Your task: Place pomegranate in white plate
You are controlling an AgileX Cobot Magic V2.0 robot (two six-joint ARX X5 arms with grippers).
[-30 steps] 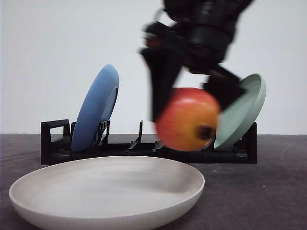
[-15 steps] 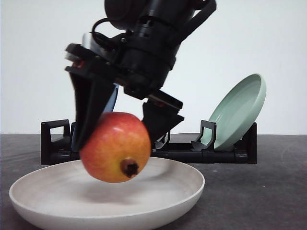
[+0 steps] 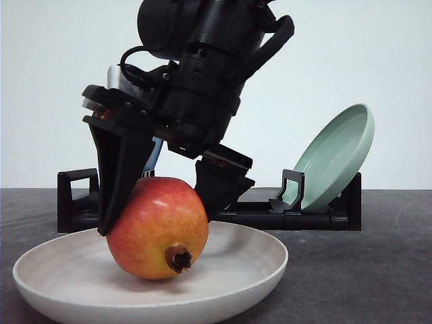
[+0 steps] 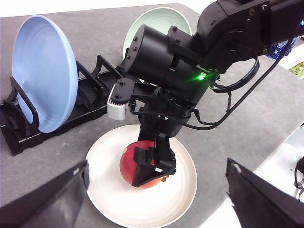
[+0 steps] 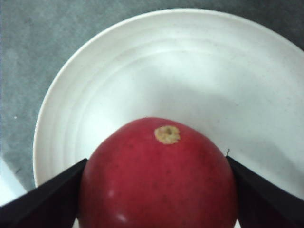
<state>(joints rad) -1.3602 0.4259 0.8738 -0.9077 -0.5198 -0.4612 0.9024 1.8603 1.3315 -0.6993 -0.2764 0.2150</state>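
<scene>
- The pomegranate (image 3: pixel 158 229) is coloured red with yellow-orange patches; a dark brown crown nub is seen on it.
- The white plate (image 3: pixel 256 270) under the pomegranate is matte cream.
- A blue plate (image 4: pixel 42 71) and a pale green plate (image 3: pixel 337 155) are seen behind the white plate, in a black rack (image 3: pixel 74 202).
- The right gripper (image 3: pixel 158 202) is black.

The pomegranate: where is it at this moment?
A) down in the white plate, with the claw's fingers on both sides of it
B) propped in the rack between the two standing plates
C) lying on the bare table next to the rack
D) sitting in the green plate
A: the pomegranate sits in the white plate, with the right gripper clamped on its two sides.
</scene>
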